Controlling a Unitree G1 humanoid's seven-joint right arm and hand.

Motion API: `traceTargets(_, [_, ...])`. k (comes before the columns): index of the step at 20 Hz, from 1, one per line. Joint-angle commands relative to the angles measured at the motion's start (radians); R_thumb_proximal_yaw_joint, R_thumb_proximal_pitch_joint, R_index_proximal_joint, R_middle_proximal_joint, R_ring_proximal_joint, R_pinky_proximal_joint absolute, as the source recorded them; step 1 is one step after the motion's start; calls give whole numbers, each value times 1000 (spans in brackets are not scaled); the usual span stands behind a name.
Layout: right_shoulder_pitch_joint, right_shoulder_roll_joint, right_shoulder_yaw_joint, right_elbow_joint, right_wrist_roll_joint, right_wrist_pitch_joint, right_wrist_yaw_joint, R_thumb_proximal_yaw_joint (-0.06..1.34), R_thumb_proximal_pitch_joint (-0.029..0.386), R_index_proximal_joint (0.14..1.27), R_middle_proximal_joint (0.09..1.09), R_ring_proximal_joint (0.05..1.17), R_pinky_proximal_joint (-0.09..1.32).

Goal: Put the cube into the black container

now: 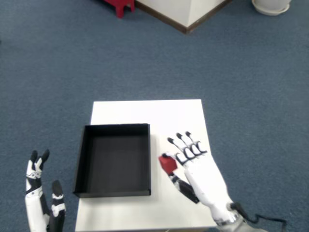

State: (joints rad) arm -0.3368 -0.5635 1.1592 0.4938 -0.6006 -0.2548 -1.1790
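Cube (red) in robot hand

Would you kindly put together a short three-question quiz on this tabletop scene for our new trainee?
1. True or false: the red cube already lies inside the black container.
2. Which hand holds the cube? A) the right hand B) the left hand C) neither
3. Fill in: the container stands on a ____ table.

Key
1. False: the cube is just right of the container's right wall, in the hand.
2. A: it sits between thumb and fingers, though the fingers are spread.
3. White.
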Motion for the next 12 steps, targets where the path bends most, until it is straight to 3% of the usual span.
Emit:
traceTargets(1, [-20,-39,-50,-112,1,58,23,1207,191,1028,253,181,60])
traceTargets(7, [-16,-35,-69,-268,12,189,134,1219,195,1024,261,186,54])
traceTargets(12, [-49,36,-67,-258,20,257,211,1231,192,1026,263,192,62])
